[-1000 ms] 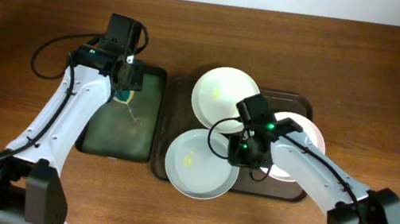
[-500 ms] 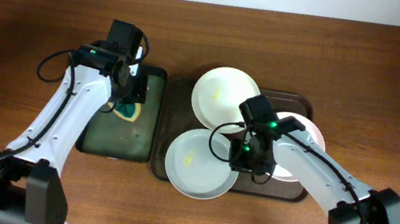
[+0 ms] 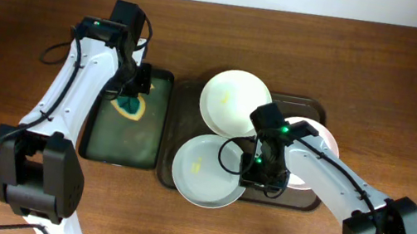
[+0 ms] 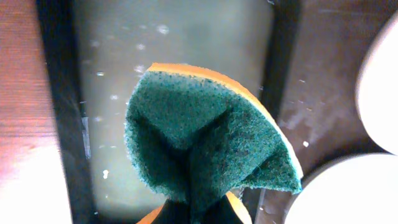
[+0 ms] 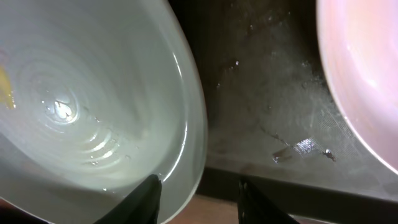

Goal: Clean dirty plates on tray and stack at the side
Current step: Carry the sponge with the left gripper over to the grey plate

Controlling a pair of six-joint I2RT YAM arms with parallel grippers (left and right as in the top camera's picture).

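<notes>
Three plates lie on the dark brown tray [image 3: 185, 96]: a pale green one at the front left [image 3: 201, 175] with a yellow smear, a whitish one at the back [image 3: 228, 97] with a smear, and a pale pink one at the right [image 3: 318, 139]. My right gripper [image 3: 254, 173] is open, its fingers [image 5: 198, 196] astride the rim of the front plate [image 5: 81, 106]; the pink plate [image 5: 360, 68] lies to the right. My left gripper [image 3: 136, 89] is shut on a green and orange sponge [image 4: 205, 134], held over the greenish tray [image 3: 125, 142].
The narrow black-rimmed greenish tray [image 4: 112, 74] holds wet droplets and lies left of the brown tray. Brown wooden table [image 3: 18, 45] surrounds both trays. The right arm lies across the brown tray's right half.
My left gripper has moved the sponge slightly forward over the greenish tray. My right gripper has edged forward onto the front plate's rim.
</notes>
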